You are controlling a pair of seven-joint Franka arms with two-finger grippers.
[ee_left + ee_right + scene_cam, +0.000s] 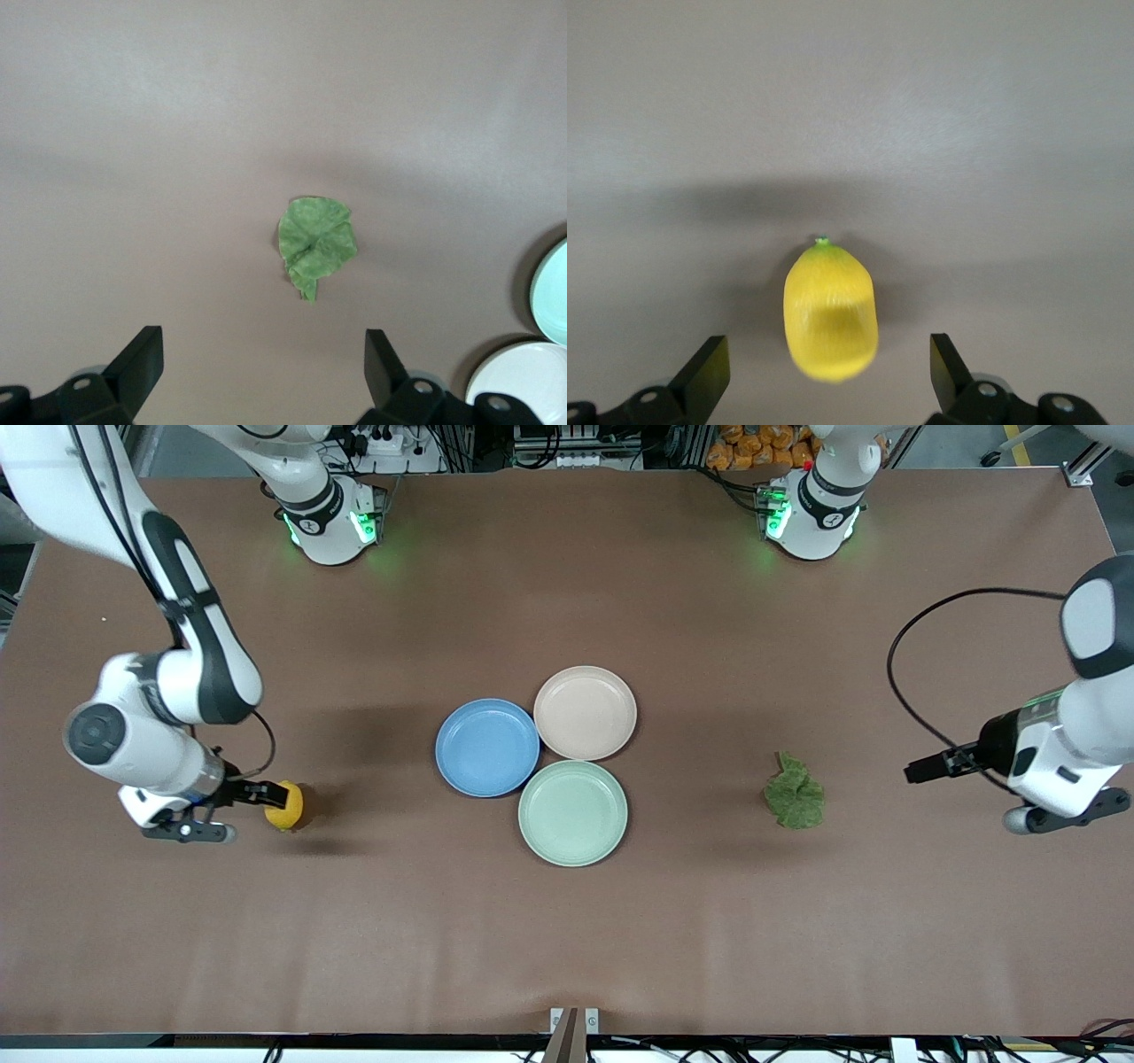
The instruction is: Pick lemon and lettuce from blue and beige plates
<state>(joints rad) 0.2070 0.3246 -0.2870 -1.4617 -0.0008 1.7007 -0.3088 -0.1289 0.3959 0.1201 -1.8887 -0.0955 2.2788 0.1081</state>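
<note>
The lemon [284, 805] lay on the brown surface [567, 939] toward the right arm's end, well apart from the three plates clustered at the middle. The right gripper [252, 791] sat just beside it, well above the surface, and in the right wrist view its two dark fingers [700, 376] stood spread wide with the lemon [830, 311] between and a little ahead of them, touching neither (the fruit rested on its side, its small green tip pointing away from the gripper [824, 376]).

The lettuce [795, 793] lay crumpled on the surface toward the left arm's end, likewise clear of the plates. The left gripper [921, 771] hung near it, closer to the table's end, with bare surface between the two. In the left wrist view its fingers [137, 363] were released and wide apart, holding nothing, and the lettuce [315, 243] sat well ahead of the gripper [261, 367].

The blue plate [487, 747] and the beige plate [585, 713] both stood bare, rims touching or nearly so, the beige one farther from the front camera. A mint-green plate [573, 812] lay nearest the camera, tucked against the other two. Its rim [551, 292] showed at the edge of the left wrist view, along with a pale plate rim [518, 372] beside it.
</note>
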